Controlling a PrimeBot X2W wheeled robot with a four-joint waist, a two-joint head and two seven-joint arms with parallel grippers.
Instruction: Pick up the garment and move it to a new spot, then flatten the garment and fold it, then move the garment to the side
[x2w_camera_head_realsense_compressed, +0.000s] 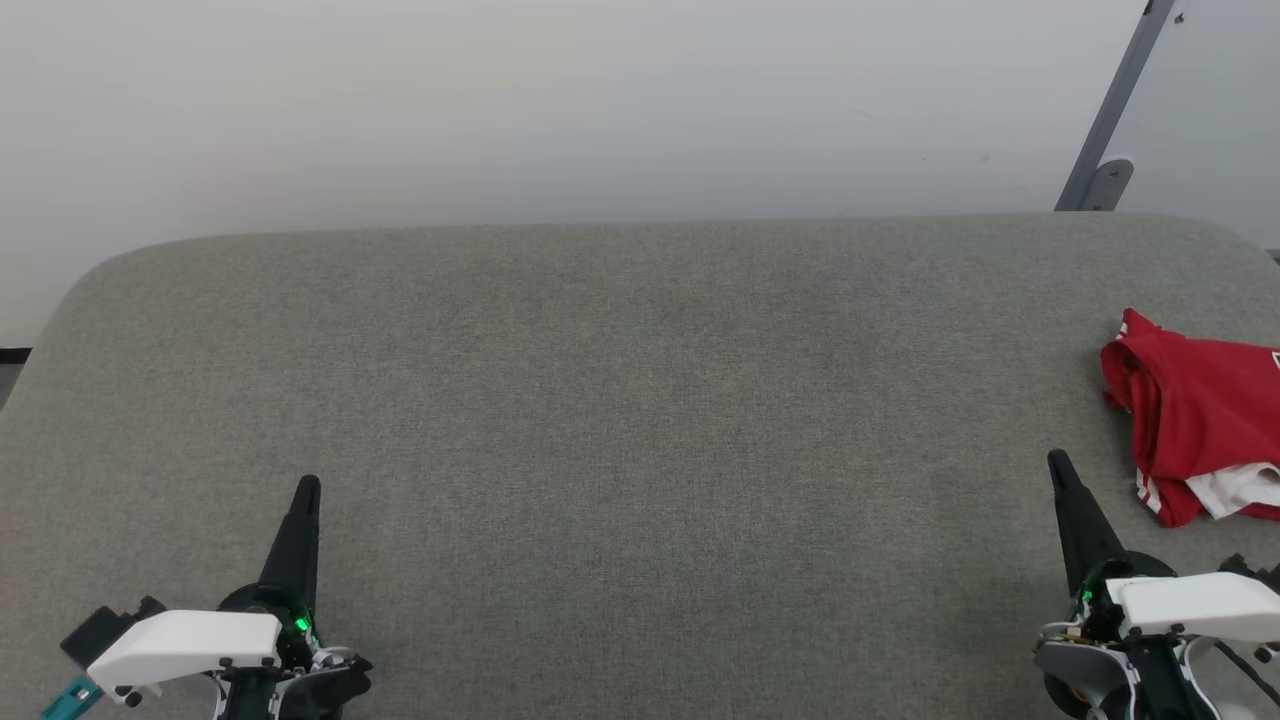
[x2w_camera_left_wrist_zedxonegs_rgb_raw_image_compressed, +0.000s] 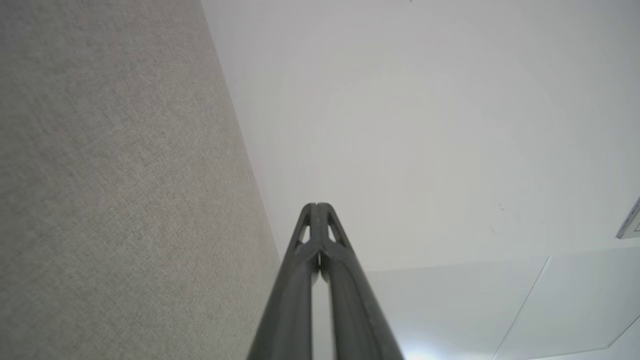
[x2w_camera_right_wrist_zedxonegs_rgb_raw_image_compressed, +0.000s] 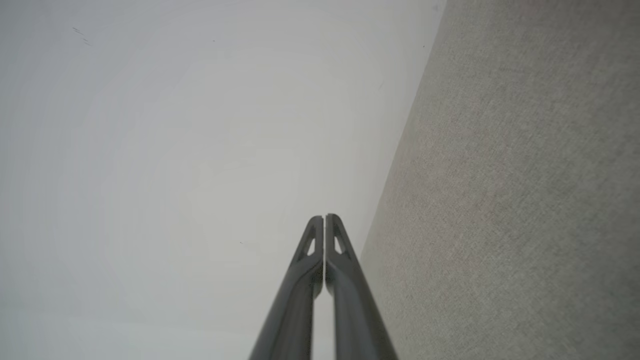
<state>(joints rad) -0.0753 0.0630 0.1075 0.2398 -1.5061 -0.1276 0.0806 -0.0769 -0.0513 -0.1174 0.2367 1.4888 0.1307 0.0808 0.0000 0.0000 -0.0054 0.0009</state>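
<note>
Likely a bare test lab. A grey fabric-covered bench (x2w_camera_head_realsense_compressed: 640, 400) with rounded far corners stands before a plain white wall (x2w_camera_head_realsense_compressed: 500, 100), a grey metal strut (x2w_camera_head_realsense_compressed: 1115, 110) behind its far right corner.

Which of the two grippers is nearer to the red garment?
The right gripper: its shut tip is close beside the crumpled garment at the head view's right edge, while the left gripper sits far across the grey surface.
</note>
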